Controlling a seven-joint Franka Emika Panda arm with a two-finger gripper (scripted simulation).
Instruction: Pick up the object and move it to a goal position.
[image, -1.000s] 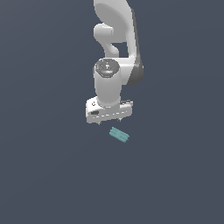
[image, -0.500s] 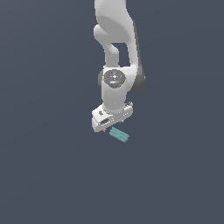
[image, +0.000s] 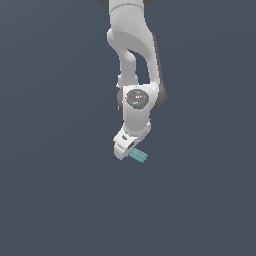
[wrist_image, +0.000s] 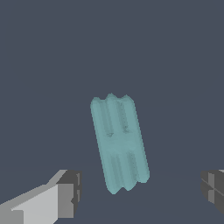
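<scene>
End effector (wrist_image: 138, 192) spread, fingers flanking teal block (wrist_image: 119, 143); block's long axis crosswise to closing line, untouched.

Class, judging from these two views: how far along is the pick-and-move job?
Done: the gripper has been brought over the teal block. In hand: lining up, jaws open, fingers apart on either side of the block and not touching it. Left: closing, lifting, carrying to the goal, which neither view shows.

Distant exterior view facing the arm (image: 134, 75); close wrist view, sharing the teal block (image: 139, 156).
</scene>
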